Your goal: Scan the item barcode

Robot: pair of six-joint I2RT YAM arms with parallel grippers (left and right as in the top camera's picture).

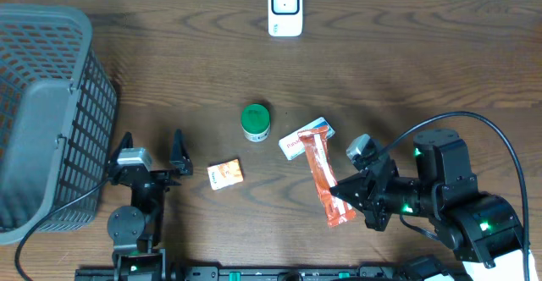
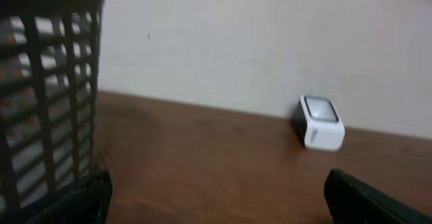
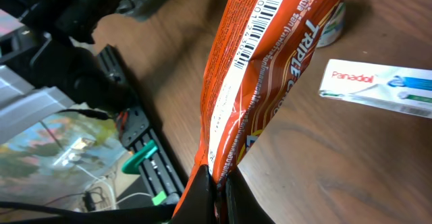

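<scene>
The item is a long orange snack packet [image 1: 320,167] held up just right of the table's centre. My right gripper [image 1: 337,198] is shut on its near end. In the right wrist view the packet [image 3: 270,75] rises from between my fingers [image 3: 202,197], with its barcode [image 3: 270,18] facing the camera along the white edge. The white barcode scanner [image 1: 285,8] stands at the far edge of the table, and it also shows in the left wrist view, the scanner [image 2: 319,121] against the wall. My left gripper [image 1: 152,150] rests open near the front left, holding nothing.
A grey mesh basket [image 1: 42,112] fills the left side. A green-lidded jar [image 1: 256,122], a white Panadol box [image 1: 306,137] and a small orange box [image 1: 225,173] lie mid-table. The Panadol box [image 3: 378,88] is right of the packet in the right wrist view.
</scene>
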